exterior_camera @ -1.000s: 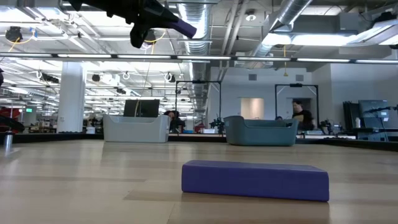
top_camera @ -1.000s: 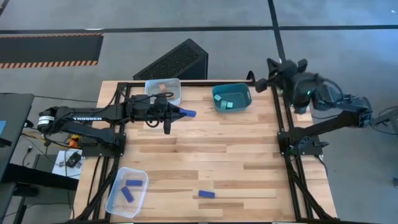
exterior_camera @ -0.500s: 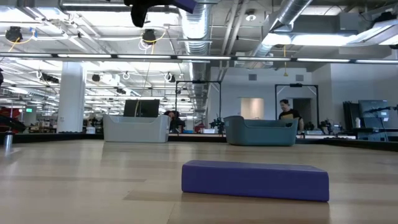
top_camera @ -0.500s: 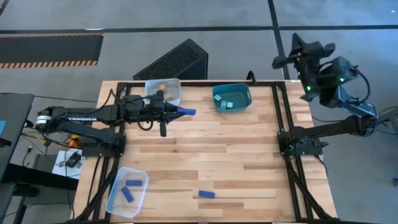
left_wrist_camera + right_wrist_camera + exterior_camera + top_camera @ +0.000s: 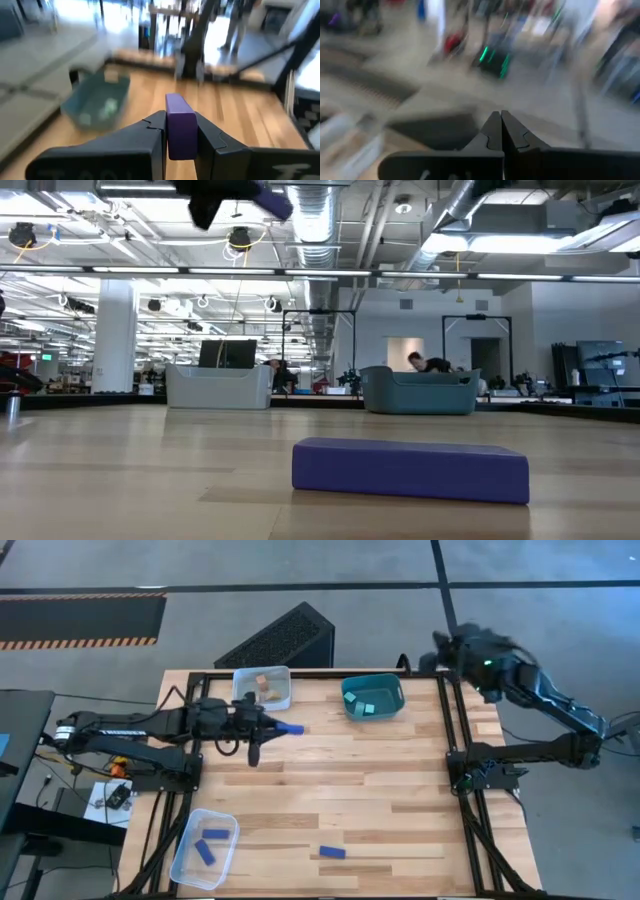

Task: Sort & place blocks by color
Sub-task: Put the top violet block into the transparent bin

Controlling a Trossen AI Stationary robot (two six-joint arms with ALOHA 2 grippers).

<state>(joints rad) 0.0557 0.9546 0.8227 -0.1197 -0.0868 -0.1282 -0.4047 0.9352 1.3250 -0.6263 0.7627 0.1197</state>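
My left gripper (image 5: 276,727) hangs over the far left part of the table, shut on a dark blue bar (image 5: 180,125), and shows in the low view at the top edge (image 5: 228,194). Another blue bar (image 5: 332,852) lies flat on the table near the near edge, large in the low view (image 5: 410,470). Two blue bars lie in the clear bin (image 5: 204,846). Teal cubes sit in the teal bin (image 5: 372,697) and tan cubes in the pale bin (image 5: 263,687). My right gripper (image 5: 501,131) is shut on nothing, up beyond the far right corner (image 5: 438,646). My left gripper pinches the blue bar's two long sides (image 5: 172,136) between its two fingers, at the bar's rear end. The fingers run nearly level along the bar, pointing toward the table's right. The bar's free end (image 5: 293,728) sticks out ahead, lifted clear of the table.
The teal and pale bins stand along the far edge, and the clear bin sits at the near left corner. A black frame (image 5: 455,740) runs along the table's sides. A dark ribbed box (image 5: 285,638) stands behind the far edge. Bare wood (image 5: 350,780) spans the middle.
My left gripper has drawn back toward the table's left edge and a little toward the near edge. It has risen and rolled slightly, with the blue bar held clear. My right arm has swung about beyond the far right corner, out past the table and part of the way back.
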